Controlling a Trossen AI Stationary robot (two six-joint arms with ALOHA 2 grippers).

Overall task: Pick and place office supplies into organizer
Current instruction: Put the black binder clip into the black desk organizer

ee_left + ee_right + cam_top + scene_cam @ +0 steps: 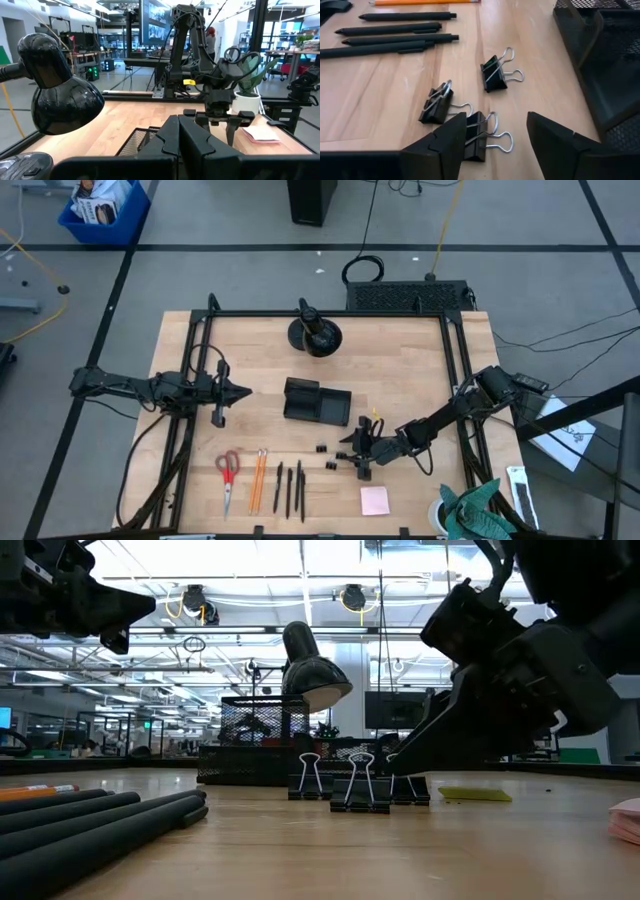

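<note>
- My left claw hangs shut and empty over the left part of the pale wooden counter, well apart from the supplies; it is waiting.
- Along the near edge, from the left: the red-handled scissors, two orange pencils, then four slim black pens, all untouched on the wood.
- The small black mesh organizer tray sits mid-counter, beyond the pens, with nothing visible inside it.
- Three small black binder clips with wire handles lie between the pens and my right claw, which is low over the wood with its fingers spread, the nearest clip partly under the left finger.
- Risk as I judge it: that clip is off-centre, so closing could catch only a wire handle, flip the clip, or shove it into its neighbour just beside it.
- A second risk is scraping a fingertip on the counter if I descend further.
- The pink square sticky-note pad lies near the front right edge, close to my right arm.
- Around it all: a black desk lamp at the back of the counter, a blue bin on the grey floor, and a bright workshop beyond.
</note>
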